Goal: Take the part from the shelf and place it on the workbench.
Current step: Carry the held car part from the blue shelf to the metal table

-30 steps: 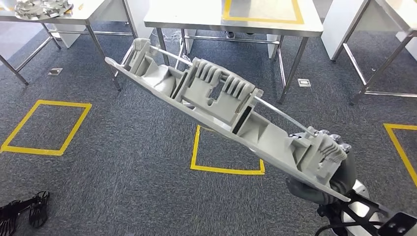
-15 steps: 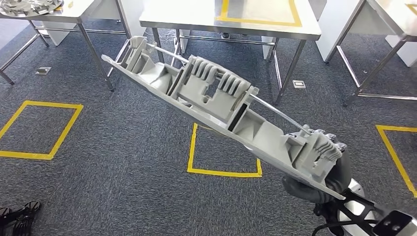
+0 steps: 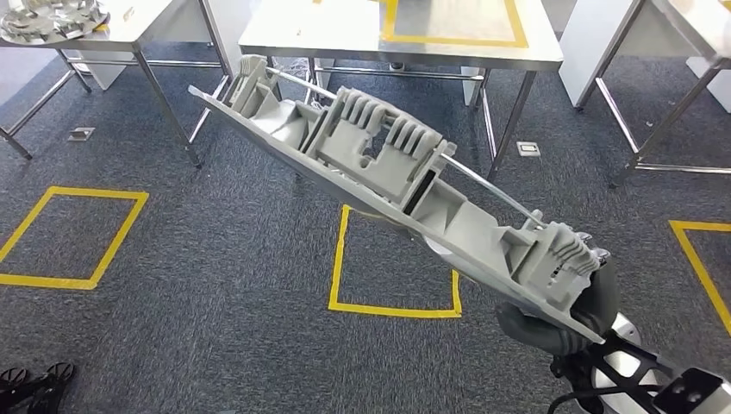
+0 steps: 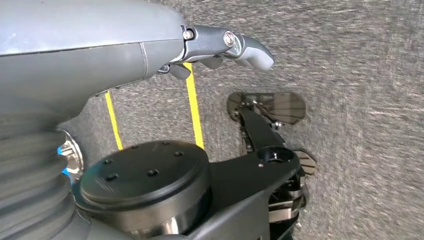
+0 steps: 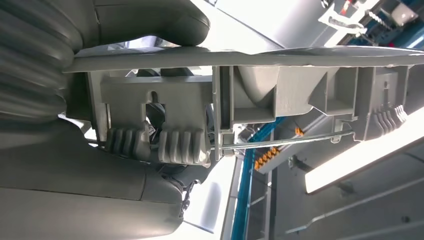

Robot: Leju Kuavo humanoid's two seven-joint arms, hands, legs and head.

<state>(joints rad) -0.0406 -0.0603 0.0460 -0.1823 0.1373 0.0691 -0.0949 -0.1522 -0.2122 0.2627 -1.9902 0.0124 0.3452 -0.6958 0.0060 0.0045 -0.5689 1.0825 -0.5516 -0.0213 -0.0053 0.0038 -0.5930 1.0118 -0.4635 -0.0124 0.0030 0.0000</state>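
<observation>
Compared with the earlier frames, the whole floor scene has shifted slightly, so the camera has moved; the part's point(image 3: 388, 177) far tip now reaches up beside the left table's leg, a little higher in the head view. At far left, a steel table point(image 3: 129, 30) carries a tray of metal pieces point(image 3: 53, 17), and a yellow taped square point(image 3: 65, 237) marks the grey carpet. The left hand point(image 4: 220, 47) hangs over the carpet with its fingers apart, holding nothing. The long grey ribbed part runs diagonally, its long axis from upper left to lower right, its free end pointing toward the central workbench point(image 3: 345, 39) and raised above the floor. At lower right, the right hand point(image 3: 560, 315) grips the part's near end from beneath, with a thin metal rod point(image 3: 483, 185) running along the part.
</observation>
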